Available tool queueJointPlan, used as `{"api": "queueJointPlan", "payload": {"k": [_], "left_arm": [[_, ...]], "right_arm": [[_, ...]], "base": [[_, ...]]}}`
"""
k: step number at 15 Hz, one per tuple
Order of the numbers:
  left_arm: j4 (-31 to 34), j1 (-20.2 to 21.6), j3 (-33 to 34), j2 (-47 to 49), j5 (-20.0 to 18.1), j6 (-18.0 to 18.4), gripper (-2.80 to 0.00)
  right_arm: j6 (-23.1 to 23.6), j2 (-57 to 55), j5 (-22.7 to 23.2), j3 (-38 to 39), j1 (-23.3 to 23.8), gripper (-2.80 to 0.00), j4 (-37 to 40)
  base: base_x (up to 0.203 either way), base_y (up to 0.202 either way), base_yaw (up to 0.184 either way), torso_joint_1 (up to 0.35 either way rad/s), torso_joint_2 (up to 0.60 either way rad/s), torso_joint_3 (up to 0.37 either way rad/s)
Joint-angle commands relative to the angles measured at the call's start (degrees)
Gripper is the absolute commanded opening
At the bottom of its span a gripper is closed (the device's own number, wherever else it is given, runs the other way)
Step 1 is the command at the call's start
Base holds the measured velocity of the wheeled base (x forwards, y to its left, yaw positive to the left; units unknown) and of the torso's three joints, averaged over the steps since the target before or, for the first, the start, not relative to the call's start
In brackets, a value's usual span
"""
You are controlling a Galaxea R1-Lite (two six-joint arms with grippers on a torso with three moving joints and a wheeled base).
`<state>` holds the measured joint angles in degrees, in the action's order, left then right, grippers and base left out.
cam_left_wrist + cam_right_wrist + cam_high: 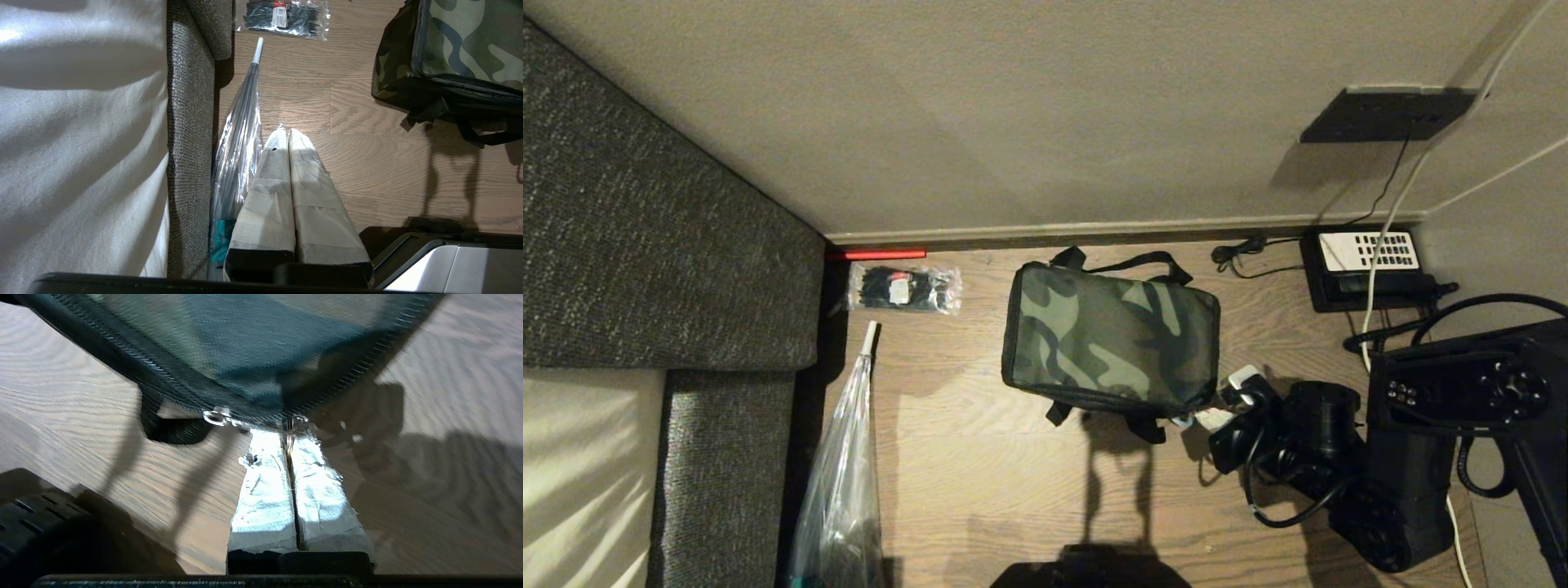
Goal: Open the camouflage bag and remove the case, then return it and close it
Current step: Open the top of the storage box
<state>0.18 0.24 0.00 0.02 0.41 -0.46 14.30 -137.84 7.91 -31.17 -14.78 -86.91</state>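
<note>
Black arm links of the right arm fill the near right of the head view, reaching out to the camouflage bag point(1111, 335), which sits zipped shut on the wooden floor point(980, 457) close to the wall. Its right tool point(1232, 402) meets the bag at the near right corner, and in the right wrist view the taped fingers point(265, 490) are pressed together right at the zipper line; something thin seems pinched between the tips, most likely the zipper pull, though it is too small to tell for sure. That corner is probably where the zipper track starts, which would explain the steep approach from above, letting the tool drag the slider around the lid edge.

Nothing of the case shows; judging by the closed lid, it is inside the bag, and the opening step has barely begun.

At rest, the left tool point(288, 141) hangs closed and empty over the floor, between the grey sofa point(192, 122) and the bag, beside a clear plastic-wrapped umbrella point(241, 134). A packet of black cable ties point(904, 288) lies by the wall, and a black telephone point(1368, 265) sits to the right, well clear of the zipper path
</note>
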Motion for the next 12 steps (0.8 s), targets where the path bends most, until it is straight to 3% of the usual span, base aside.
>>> {"api": "queueJointPlan", "payload": {"k": [1,12], "left_arm": [[0.0,0.1,0.2,0.0,0.0,0.0,-2.8],[0.0,0.0,0.2,0.0,0.0,0.0,-2.8]], "right_arm": [[0.2,2.5,0.3,0.9,1.7,-2.8,1.9],[-0.5,6.4,0.4,2.7,4.3,-2.8,6.3]], "base": [[0.0,0.0,0.0,0.0,0.0,0.0],[0.0,0.0,0.0,0.0,0.0,0.0]]}}
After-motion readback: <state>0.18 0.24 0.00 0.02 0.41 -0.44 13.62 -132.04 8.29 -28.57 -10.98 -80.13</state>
